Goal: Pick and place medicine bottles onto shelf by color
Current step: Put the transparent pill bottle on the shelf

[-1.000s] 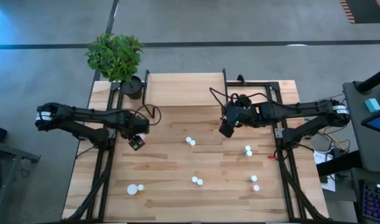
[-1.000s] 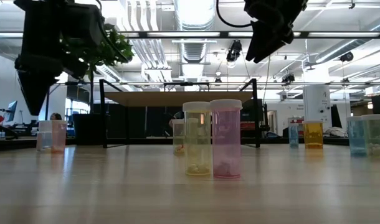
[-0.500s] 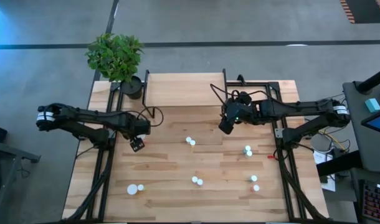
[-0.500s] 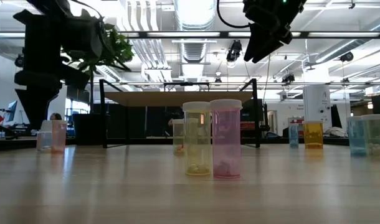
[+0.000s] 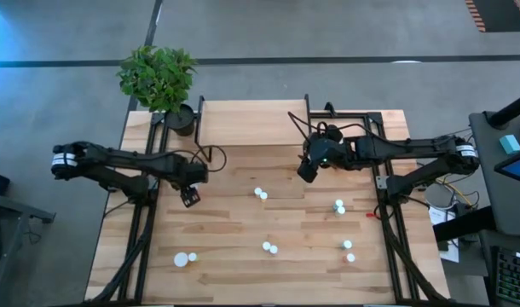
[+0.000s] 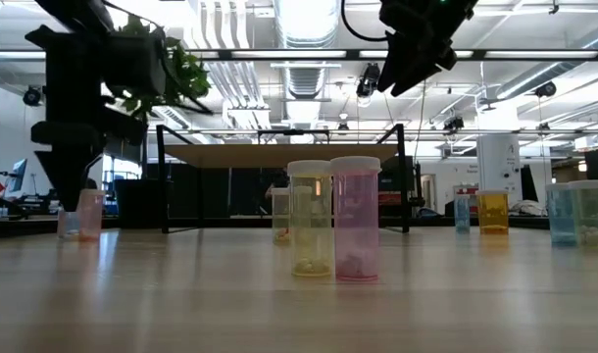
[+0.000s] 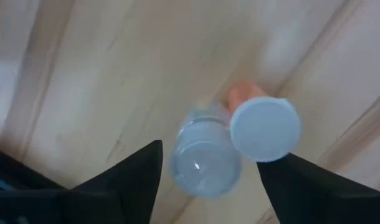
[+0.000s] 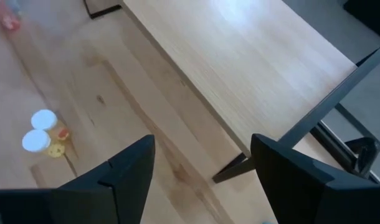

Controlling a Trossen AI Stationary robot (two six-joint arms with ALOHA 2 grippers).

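A: Begin on the left side, please. What is under the left pincer (image 5: 188, 198)?

B: It hangs over the bench (image 5: 234, 223) with its fingers spread wide and nothing between them. In the left wrist view two small bottles stand directly below it, touching each other: a clear bottle (image 7: 205, 158) and an orange bottle (image 7: 265, 127) with a white cap. The clear one lies nearly in the middle of the gap between the fingers.

A: How do you think such a bottle will handle?

B: I judge it light and stiff, a thin plastic wall that is rather smooth, so it may slip or tip over easily. I would take it on the body just below the cap, with the fingers on two opposite sides. The neighbour touches it, so one finger could push that one over.

A: And further to the right?

B: Between the two pincers stand more bottles in pairs; in the low view a yellow-green bottle (image 6: 310, 218) and a pink bottle (image 6: 355, 219) stand upright, touching. All bottles I can see are on the bench, none on the shelf (image 5: 251, 122).

A: The right pincer (image 5: 306, 172)?

B: It is high above the bench, released and empty. The near edge of the shelf is just ahead of it in its wrist view, and one pair of bottles is off to its side, well apart.
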